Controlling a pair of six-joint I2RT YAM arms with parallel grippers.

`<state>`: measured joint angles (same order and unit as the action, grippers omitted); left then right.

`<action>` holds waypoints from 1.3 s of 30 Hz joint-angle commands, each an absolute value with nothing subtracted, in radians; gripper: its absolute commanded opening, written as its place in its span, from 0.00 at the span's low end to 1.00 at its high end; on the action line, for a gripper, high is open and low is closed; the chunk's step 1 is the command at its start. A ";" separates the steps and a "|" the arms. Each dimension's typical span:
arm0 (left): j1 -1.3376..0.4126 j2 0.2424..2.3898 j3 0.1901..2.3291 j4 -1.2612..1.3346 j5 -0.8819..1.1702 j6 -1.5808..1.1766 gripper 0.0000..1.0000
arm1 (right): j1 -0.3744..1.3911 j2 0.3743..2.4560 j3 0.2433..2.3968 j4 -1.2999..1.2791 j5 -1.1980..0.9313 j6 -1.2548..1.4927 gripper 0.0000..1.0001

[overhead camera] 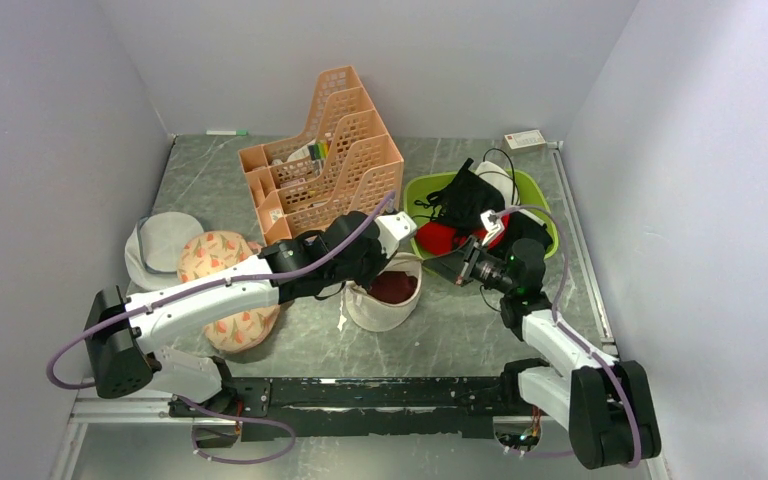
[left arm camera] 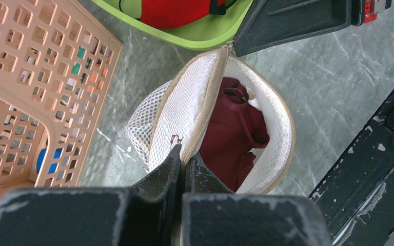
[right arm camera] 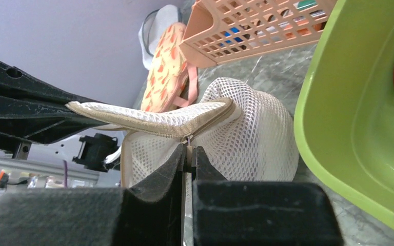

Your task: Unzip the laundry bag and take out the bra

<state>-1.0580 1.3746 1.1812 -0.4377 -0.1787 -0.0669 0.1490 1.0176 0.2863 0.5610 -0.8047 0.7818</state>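
Unzipping done, judging by the laundry bag gaping open just in front of the peach rack. Left to do: lifting out the bra, lying maroon inside that open mouth, not yet gripped. Clamped on the bag's near zip edge with the left gripper, fingers pressed together; pinched on the opposite rim with the right gripper, likewise closed. Set on a grey marbled table, boxed in by plain pale walls; right of the rack, a green tub
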 commanded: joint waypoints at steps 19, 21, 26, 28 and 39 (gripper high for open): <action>-1.062 1.394 1.198 -0.453 -0.203 -0.070 0.59 | 0.433 0.924 0.408 0.458 -0.762 0.706 0.00; -1.064 1.393 1.197 -0.450 -0.196 -0.067 0.53 | 0.447 0.933 0.410 0.461 -0.756 0.706 0.00; -1.077 1.375 1.190 -0.442 -0.191 -0.049 0.33 | 0.453 0.944 0.394 0.481 -0.724 0.716 0.00; -1.084 1.360 1.185 -0.436 -0.199 -0.043 0.21 | 0.450 0.946 0.382 0.494 -0.707 0.725 0.00; -1.095 1.282 1.155 -0.401 -0.263 -0.031 0.07 | 0.164 1.038 0.310 0.626 -0.907 0.782 0.00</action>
